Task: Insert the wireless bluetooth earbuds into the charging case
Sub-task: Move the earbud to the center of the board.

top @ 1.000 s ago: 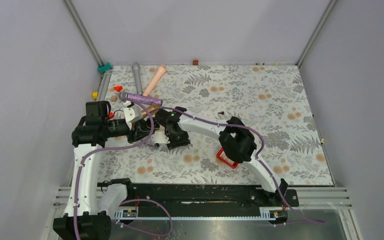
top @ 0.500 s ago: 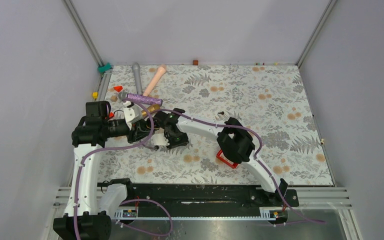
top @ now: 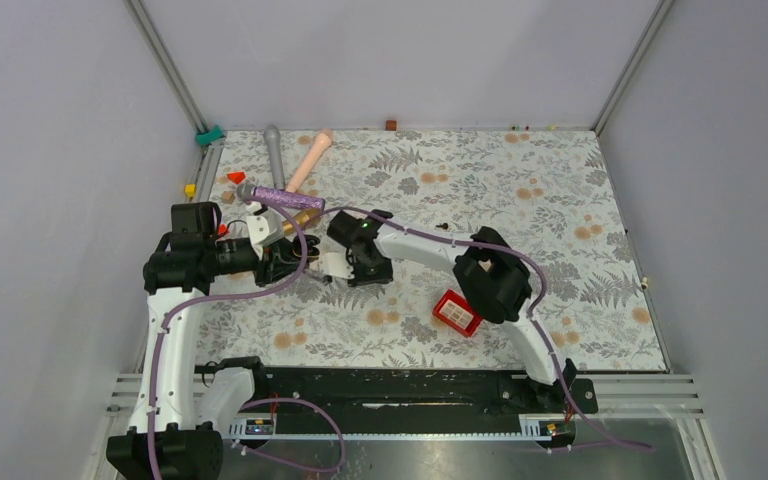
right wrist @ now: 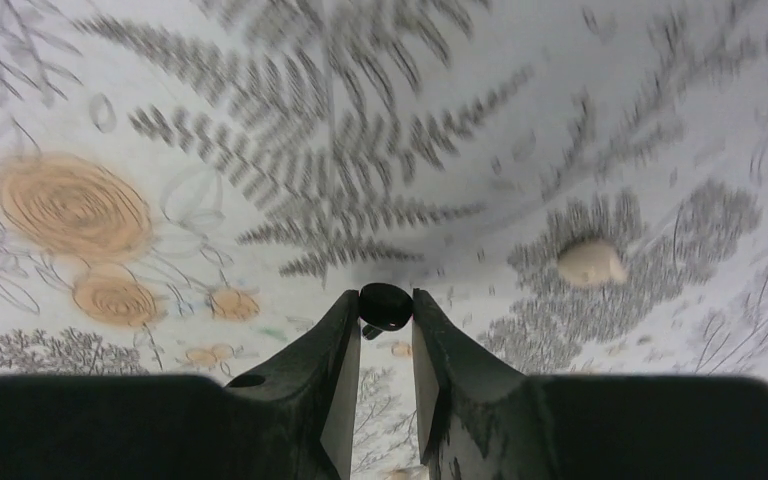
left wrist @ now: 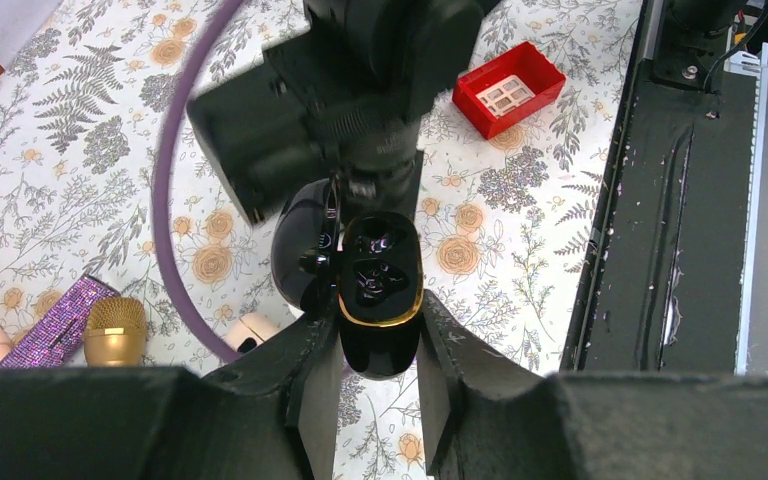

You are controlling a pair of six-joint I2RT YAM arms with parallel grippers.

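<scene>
My left gripper (left wrist: 380,312) is shut on the black charging case (left wrist: 381,285). The case has a gold rim, its lid is open, and I hold it above the floral table. My right gripper (right wrist: 384,302) is shut on a tiny black earbud (right wrist: 384,307) pinched at its fingertips, above the table. In the left wrist view the right gripper's body (left wrist: 360,100) hangs just beyond the open case. A whitish-cream earbud (right wrist: 590,264) lies on the table; it also shows in the left wrist view (left wrist: 250,330). In the top view the two grippers (top: 285,262) (top: 355,262) face each other at the left.
A red box (top: 457,312) lies by the right arm's elbow. A purple microphone (top: 285,198), a gold one, a grey rod (top: 274,150) and a pink rod (top: 310,158) lie at the back left, with a small red cone (top: 236,177). A tiny dark item (top: 443,227) lies mid-table.
My right gripper moved a little to the right. The right elbow moved right and uncovered the red box. The left arm has not moved.
</scene>
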